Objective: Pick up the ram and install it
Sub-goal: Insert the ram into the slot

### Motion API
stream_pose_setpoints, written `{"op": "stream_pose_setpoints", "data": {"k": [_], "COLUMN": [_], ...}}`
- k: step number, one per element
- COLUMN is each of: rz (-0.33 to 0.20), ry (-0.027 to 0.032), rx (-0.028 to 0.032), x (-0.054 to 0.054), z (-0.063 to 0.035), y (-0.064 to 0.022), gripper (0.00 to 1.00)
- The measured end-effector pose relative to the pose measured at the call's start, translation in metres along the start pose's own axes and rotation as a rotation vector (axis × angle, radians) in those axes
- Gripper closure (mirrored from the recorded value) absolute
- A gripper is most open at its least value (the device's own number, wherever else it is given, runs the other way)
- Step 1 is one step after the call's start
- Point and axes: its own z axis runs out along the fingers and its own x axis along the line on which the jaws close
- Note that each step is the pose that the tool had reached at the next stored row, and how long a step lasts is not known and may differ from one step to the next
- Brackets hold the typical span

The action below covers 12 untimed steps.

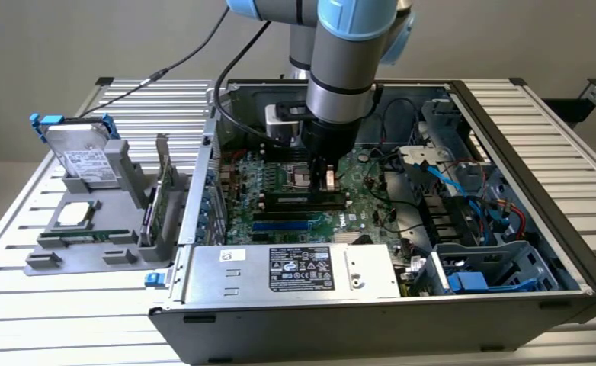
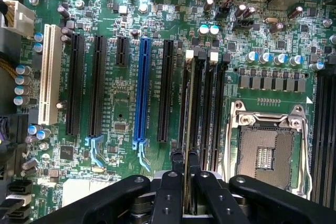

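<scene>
1. Tabletop (image 1: 54, 320): the open computer case (image 1: 379, 328) lies on its side, taking up the middle and the exterior view's right of the slatted surface.
2. Near wall of the case: the silver power supply (image 1: 298, 267) with its black label sits against this wall. A metal drive cage (image 1: 481, 263) with blue parts occupies the near corner on the exterior view's right.
3. Near the tabletop's edge on the exterior view's left: a grey fixture (image 1: 75, 255) stands just beside the case. It carries a square silver processor chip (image 1: 75, 215), an upright green expansion card (image 1: 160, 194) at the side next to the case, and a hard drive (image 1: 82, 156) leaning at its far end.
4. Motherboard (image 2: 121, 108): it covers the floor of the case behind the power supply. It holds a blue expansion slot (image 2: 140, 93), a white slot (image 2: 48, 74) and an empty processor socket (image 2: 265, 153).
5. Gripper (image 1: 327, 177) (image 2: 185, 156): it points straight down over the middle of the motherboard. Its two black fingers (image 2: 177, 157) are clamped on the ram (image 2: 188, 114).
6. Ram: seen edge-on, it stands upright in line with a black memory slot, between the expansion slots and the processor socket. Whether it is fully seated cannot be told.
7. Far wall of the case: the arm (image 1: 344, 53) rises above it.
</scene>
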Motion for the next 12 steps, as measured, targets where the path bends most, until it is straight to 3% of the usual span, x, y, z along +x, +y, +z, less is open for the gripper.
{"op": "stream_pose_setpoints", "data": {"k": [12], "rz": [0.006], "ry": [0.0013], "rx": [-0.0002], "x": [-0.0001], "z": [0.0025], "y": [-0.0004], "gripper": [0.86]}}
